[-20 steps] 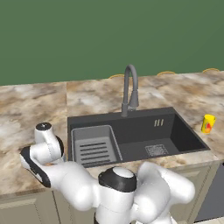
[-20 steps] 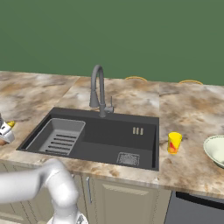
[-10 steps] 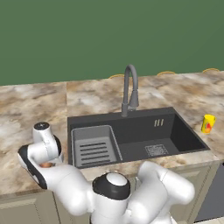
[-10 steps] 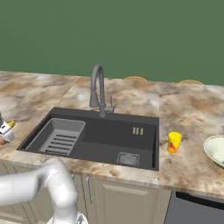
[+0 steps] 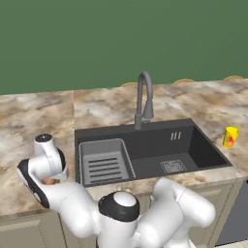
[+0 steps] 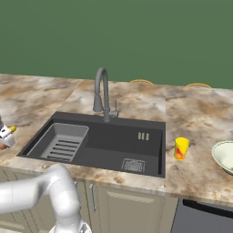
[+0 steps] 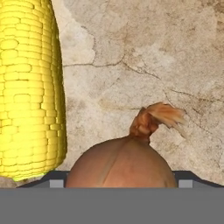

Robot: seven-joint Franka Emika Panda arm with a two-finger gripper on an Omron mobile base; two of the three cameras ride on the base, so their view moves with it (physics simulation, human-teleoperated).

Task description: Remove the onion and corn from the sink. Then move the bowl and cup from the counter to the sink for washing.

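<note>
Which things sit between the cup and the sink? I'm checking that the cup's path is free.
Nothing: in the right base view, only bare counter separates the cup from the sink rim.

The hand [image 5: 50, 180] holds the onion [image 7: 122, 164]; the corn lies on the bench [image 7: 144, 57] just beside it. The sink [image 5: 145, 150] sits to one side of the hand; cup [image 5: 230, 137] and bowl [image 6: 224, 156] stand well beyond it.
</note>
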